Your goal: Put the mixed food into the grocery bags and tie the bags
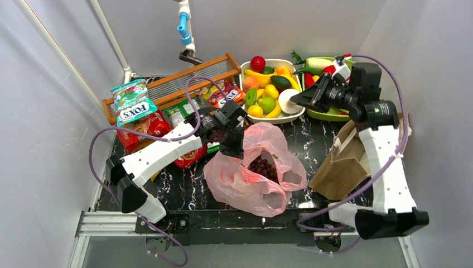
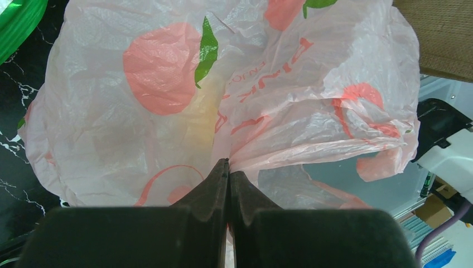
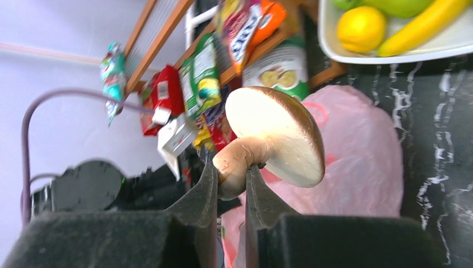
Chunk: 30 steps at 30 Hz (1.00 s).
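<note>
The pink plastic bag (image 1: 245, 181) lies open in the middle of the table with dark purple grapes (image 1: 262, 166) inside. My left gripper (image 1: 233, 144) is shut on the bag's left rim; in the left wrist view its jaws (image 2: 228, 167) pinch the thin pink film (image 2: 167, 111). My right gripper (image 1: 298, 99) hovers by the fruit basket, shut on the stem of a toy mushroom (image 3: 273, 134), whose pale cap (image 1: 289, 101) faces up. The pink bag (image 3: 362, 162) lies below the mushroom. The brown paper bag (image 1: 343, 164) lies under the right arm.
A white fruit basket (image 1: 243, 70) full of toy fruit stands at the back, with a green vegetable tray (image 1: 329, 115) to its right. A wooden rack (image 1: 167, 84) and several snack packets (image 1: 134, 103) fill the back left. White walls close in both sides.
</note>
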Tool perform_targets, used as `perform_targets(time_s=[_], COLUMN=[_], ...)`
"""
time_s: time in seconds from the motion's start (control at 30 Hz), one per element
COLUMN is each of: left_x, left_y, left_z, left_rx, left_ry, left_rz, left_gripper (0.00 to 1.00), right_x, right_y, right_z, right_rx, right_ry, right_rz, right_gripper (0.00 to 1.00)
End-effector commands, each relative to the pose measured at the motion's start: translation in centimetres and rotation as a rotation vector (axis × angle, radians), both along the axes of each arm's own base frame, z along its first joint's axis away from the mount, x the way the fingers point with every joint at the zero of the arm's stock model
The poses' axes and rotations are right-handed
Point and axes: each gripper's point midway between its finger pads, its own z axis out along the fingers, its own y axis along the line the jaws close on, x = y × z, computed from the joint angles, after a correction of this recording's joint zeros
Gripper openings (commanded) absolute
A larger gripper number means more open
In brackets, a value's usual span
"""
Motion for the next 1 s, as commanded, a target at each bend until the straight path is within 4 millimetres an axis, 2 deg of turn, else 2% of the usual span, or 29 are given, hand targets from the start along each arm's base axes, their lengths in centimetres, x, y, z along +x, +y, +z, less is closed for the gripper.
perform_targets(time_s=[0.0, 0.33, 0.5, 0.77, 0.97], left_x=[0.2, 0.6, 0.8, 1.3, 1.5], left_y=[-0.2, -0.9, -1.1, -1.9, -2.2], left_z=[1.4, 2.3, 2.7, 3.5, 4.0], left_rx=[-0.018, -0.045, -0.047, -0.057, -0.063], left_ry=[-0.008, -0.010, -0.016, -0.016, -0.017], left_rz=[0.007, 0.010, 0.013, 0.005, 0.000], left_gripper=[0.00, 0.00, 0.00, 0.00, 0.00], right_x=[-3.5, -9.4, -12.0, -14.4, -15.3], right_y=[2.4, 5.7, 6.7, 7.8, 7.8], right_z=[2.8, 3.2, 2.0, -1.6, -5.4], right_rx=[0.069, 0.124, 0.136, 0.123, 0.097], right_ry=[-0.140, -0.210, -0.213, -0.140, -0.064], right_rz=[0.125, 0.335, 0.418, 0.482, 0.483], right_gripper=[0.01, 0.01, 0.01, 0.01, 0.01])
